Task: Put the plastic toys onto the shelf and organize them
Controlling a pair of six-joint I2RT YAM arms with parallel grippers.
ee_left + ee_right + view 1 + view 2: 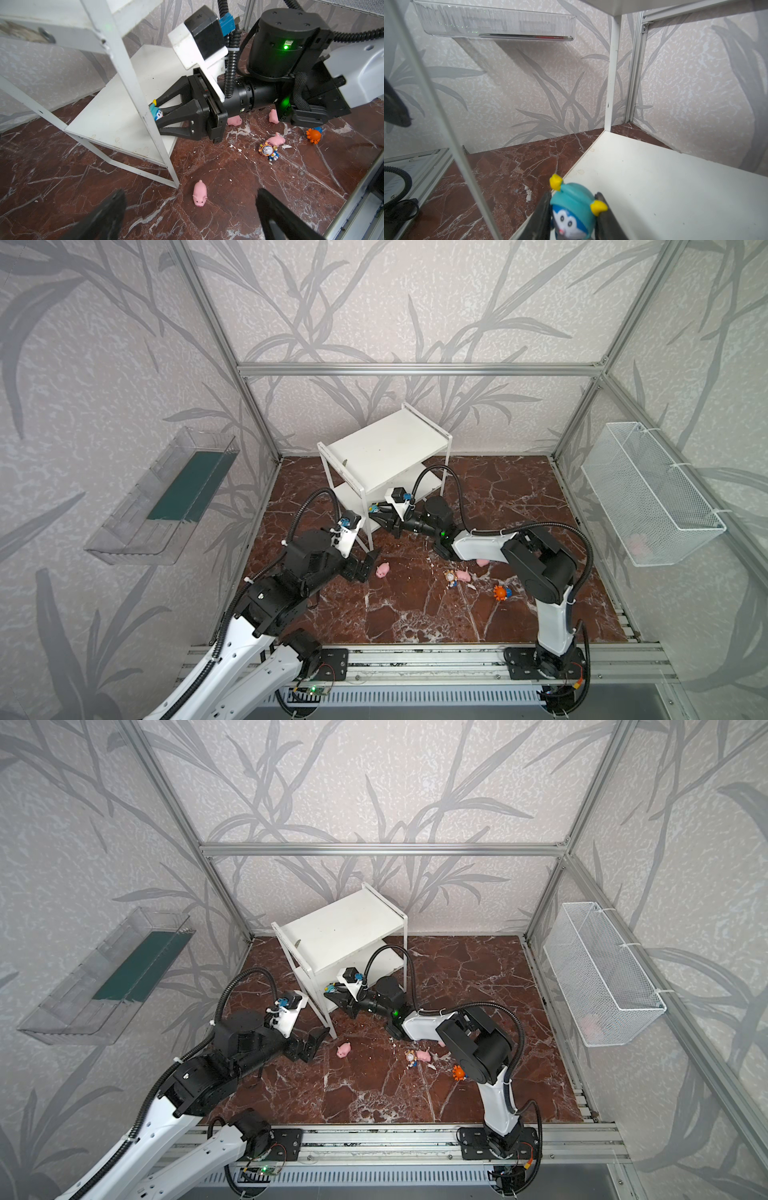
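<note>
Clear wall bin, white mesh basket

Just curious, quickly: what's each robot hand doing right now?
Left gripper: open, holding nothing.
Right gripper: closed on the blue figurine, at the lower board of the shelf.

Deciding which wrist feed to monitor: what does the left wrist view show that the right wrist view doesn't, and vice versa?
Only left wrist: pink pigs and an orange figurine loose on the marble floor. Only right wrist: the clear wall bin. Both: the right tool shut on a blue figurine at the lower-board edge of the shelf.
</note>
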